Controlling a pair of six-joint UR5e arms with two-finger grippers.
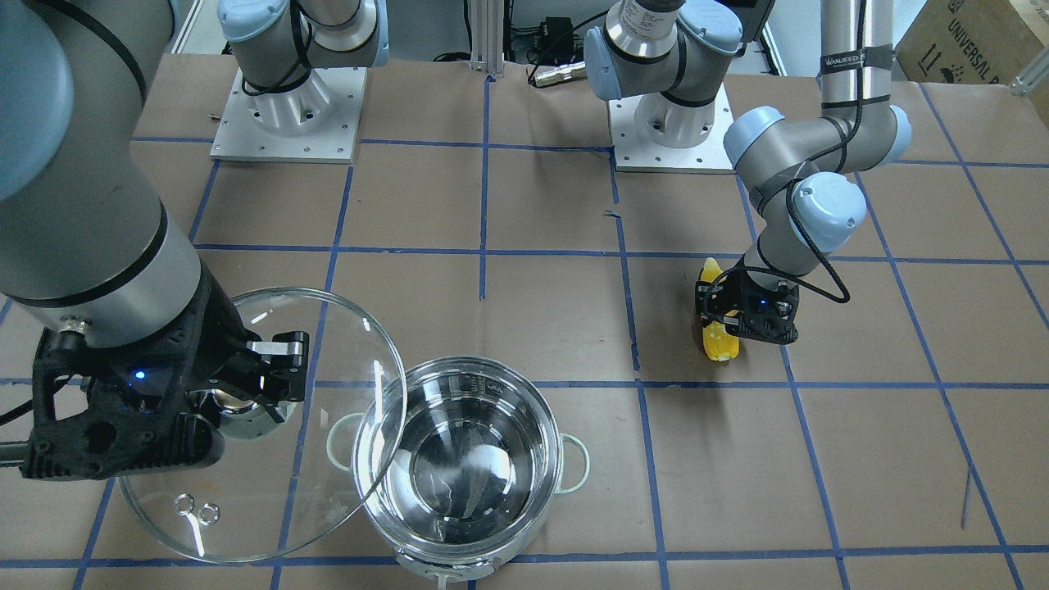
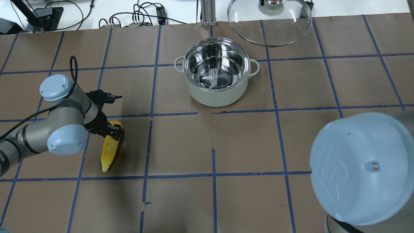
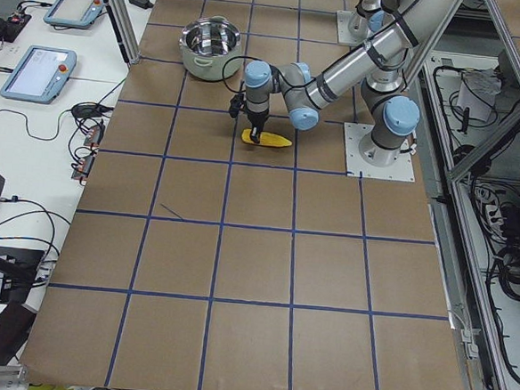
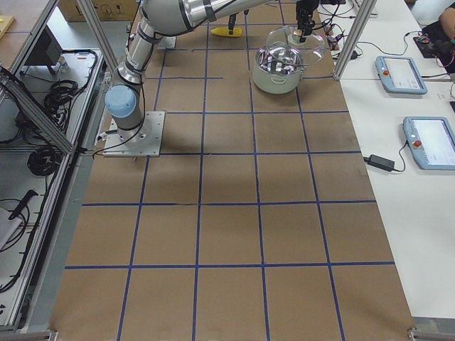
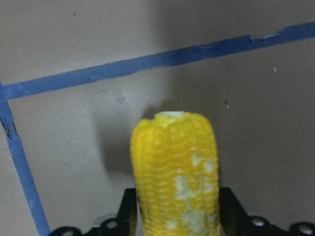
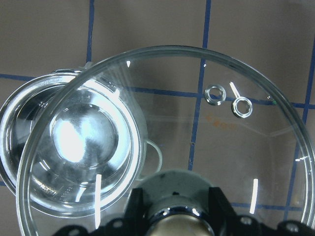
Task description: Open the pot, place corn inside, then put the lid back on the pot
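The corn (image 2: 108,152) lies on the brown table at my left, thick end under my left gripper (image 2: 113,131). In the left wrist view the fingers are on both sides of the corn (image 5: 172,162), but the gripper is still closing on it. The steel pot (image 2: 216,97) stands open and empty at the far middle. My right gripper (image 1: 254,393) is shut on the knob of the glass lid (image 1: 246,508). It holds the lid tilted in the air beside the pot (image 1: 524,401), overlapping its rim. The right wrist view shows the lid (image 6: 197,123) and, under it, the pot (image 6: 22,98).
Blue tape lines grid the brown table. Both arm bases (image 1: 287,115) stand on the robot's side. Cables and an aluminium post (image 2: 207,13) run along the far edge. Tablets (image 4: 402,74) lie on a side desk.
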